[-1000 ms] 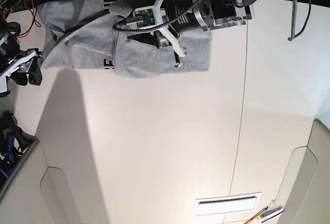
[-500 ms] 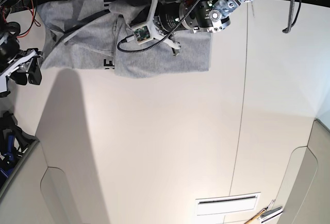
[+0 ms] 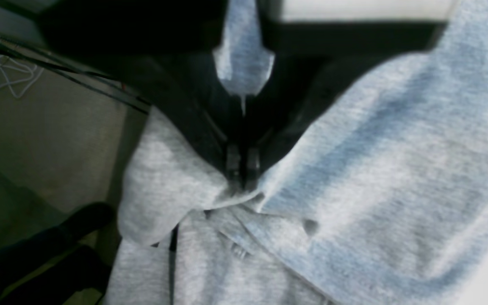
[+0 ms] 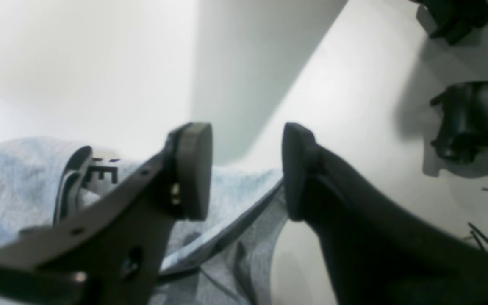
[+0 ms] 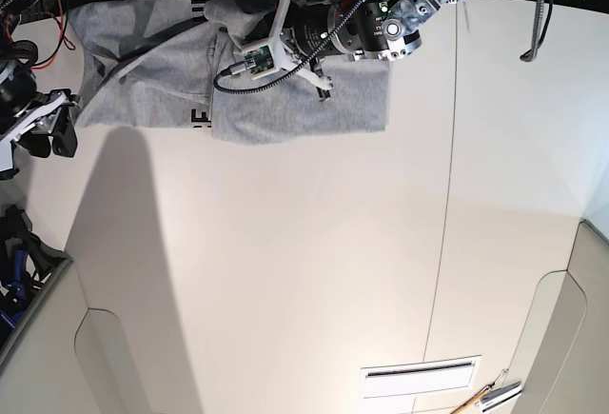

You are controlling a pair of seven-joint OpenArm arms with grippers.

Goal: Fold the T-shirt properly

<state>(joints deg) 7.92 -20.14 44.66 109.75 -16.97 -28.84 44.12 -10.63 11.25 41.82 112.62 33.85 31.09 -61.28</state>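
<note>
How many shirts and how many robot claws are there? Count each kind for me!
T-shirt: 1
Claws: 2, the left claw pinching the shirt, the right claw open
Total: 3

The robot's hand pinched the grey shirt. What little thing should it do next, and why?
Probably let go of the pinched cloth right where it is. The left gripper is shut on a fold of the heather-grey cotton T-shirt, which lies crumpled at the far edge of the white table. The right gripper is open, holding nothing, so only the left can let go now.
</note>
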